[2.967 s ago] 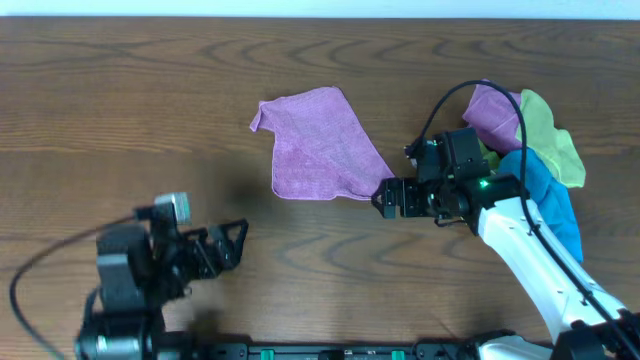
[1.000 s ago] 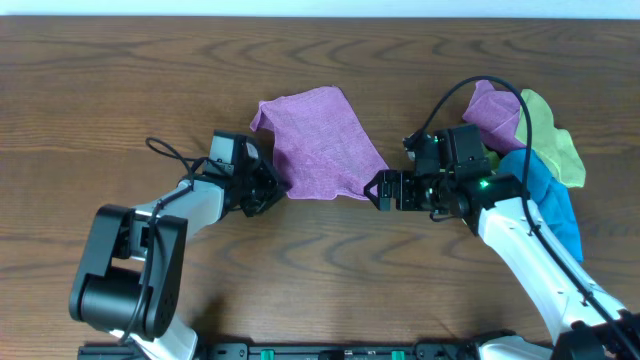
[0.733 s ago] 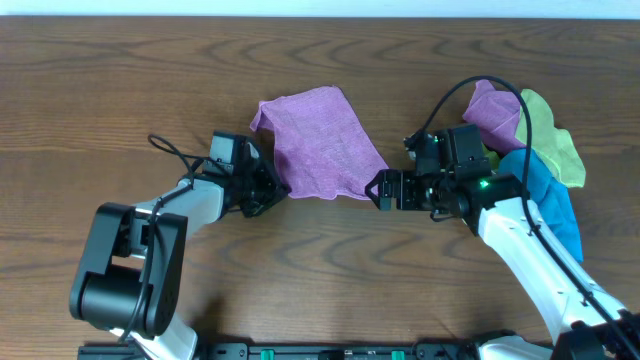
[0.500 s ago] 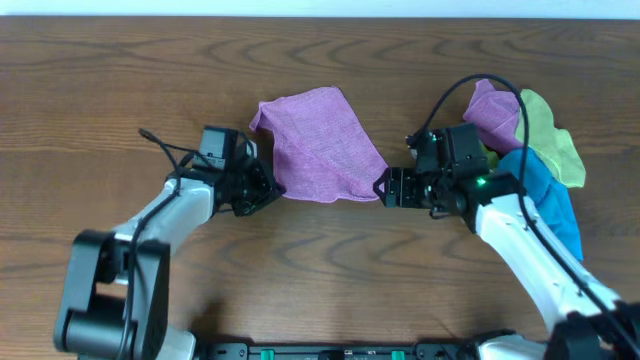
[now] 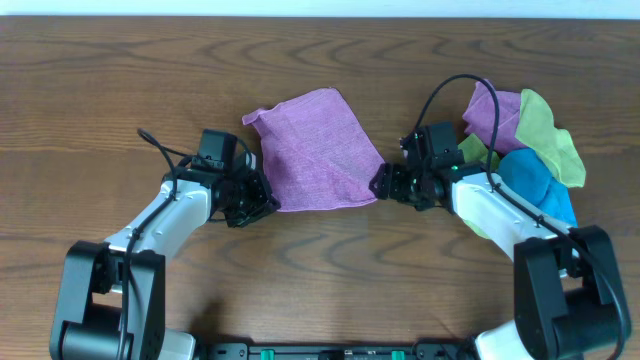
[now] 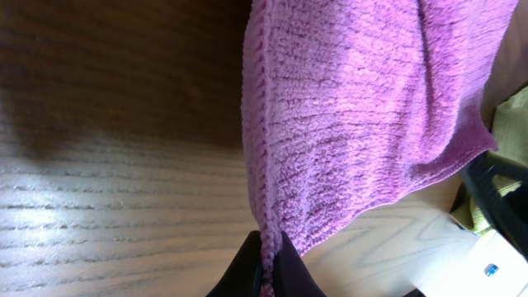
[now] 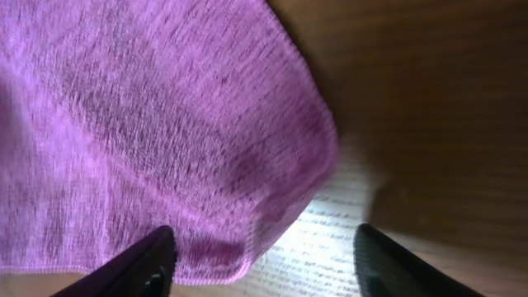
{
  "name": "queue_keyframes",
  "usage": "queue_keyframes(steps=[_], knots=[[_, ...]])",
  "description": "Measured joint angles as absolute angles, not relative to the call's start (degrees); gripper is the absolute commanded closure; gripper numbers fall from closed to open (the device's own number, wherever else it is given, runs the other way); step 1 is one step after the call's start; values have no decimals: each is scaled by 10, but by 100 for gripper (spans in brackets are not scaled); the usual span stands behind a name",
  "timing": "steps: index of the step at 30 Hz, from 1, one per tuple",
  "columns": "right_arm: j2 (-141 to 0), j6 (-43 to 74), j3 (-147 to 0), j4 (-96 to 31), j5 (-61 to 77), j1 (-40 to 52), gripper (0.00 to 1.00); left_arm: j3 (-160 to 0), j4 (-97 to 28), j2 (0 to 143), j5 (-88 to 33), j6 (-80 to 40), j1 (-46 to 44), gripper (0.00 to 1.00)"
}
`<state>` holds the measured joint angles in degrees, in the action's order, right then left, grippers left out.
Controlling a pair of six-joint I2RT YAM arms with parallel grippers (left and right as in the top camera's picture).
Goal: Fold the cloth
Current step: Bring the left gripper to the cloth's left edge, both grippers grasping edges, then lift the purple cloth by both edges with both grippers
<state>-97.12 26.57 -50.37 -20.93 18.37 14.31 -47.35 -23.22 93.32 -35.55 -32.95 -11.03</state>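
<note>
Nearest the robot, the left pincer (image 5: 266, 204) is clamped down on the near-left corner of the purple cloth (image 5: 315, 150). In the left wrist view its fingertips (image 6: 266, 266) are pressed together with the hem squeezed between them. Across the near edge, the right pincer (image 5: 379, 185) sits at the near-right corner with its fingers (image 7: 150, 262) spread wide. That corner lies on the desk (image 5: 120, 90) between them and isn't gripped. The cloth itself is spread mostly flat mid-desk, tilted a bit, with its far-left corner slightly bunched. Off to the right, behind the right arm, is a pile of more cloths: blue (image 5: 535, 185), green (image 5: 545, 135) and another purple one (image 5: 490, 115).
</note>
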Motion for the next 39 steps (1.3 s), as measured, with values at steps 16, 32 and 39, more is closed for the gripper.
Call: queue_keyframes(steps=[16,32,39], knots=[[-1002,284,-505,-167,163,143,64,-474,-236,933,-356,-329,-110,94],[-805,277,-525,-145,183,143,99,-618,-285,908,-358,-327,-58,94],[-780,254,-603,-105,173,143,99,-765,-277,905,-353,-328,-46,94]])
